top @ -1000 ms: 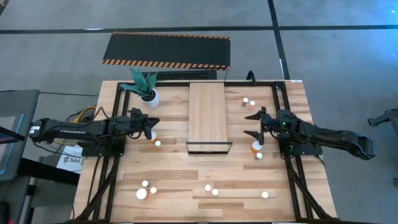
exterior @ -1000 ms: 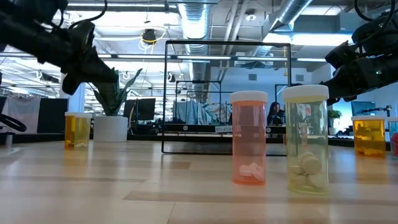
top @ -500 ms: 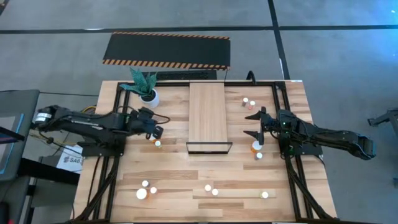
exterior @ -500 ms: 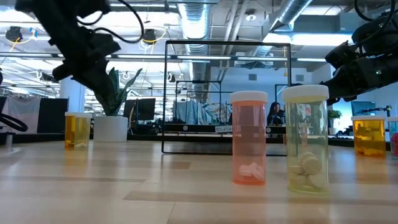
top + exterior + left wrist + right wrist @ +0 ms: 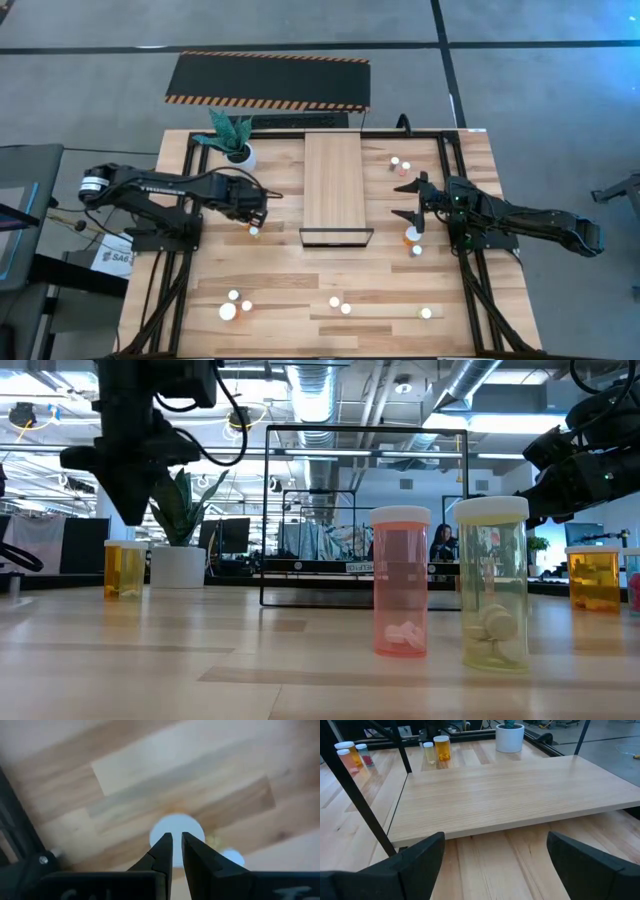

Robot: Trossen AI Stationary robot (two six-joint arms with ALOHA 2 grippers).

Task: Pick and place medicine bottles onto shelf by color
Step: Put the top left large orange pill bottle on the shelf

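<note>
Plank tabletop [image 5: 280, 290], pale shelf [image 5: 333, 185], office beyond

Your left gripper [image 5: 256, 214] has swung from pointing level across the plank table to pointing straight down, and its arm has folded in closer to the long pale wood shelf [image 5: 334, 185]. It now hangs with fingers nearly closed over the white-capped orange bottle [image 5: 177, 837] it earlier stood beside.
</note>
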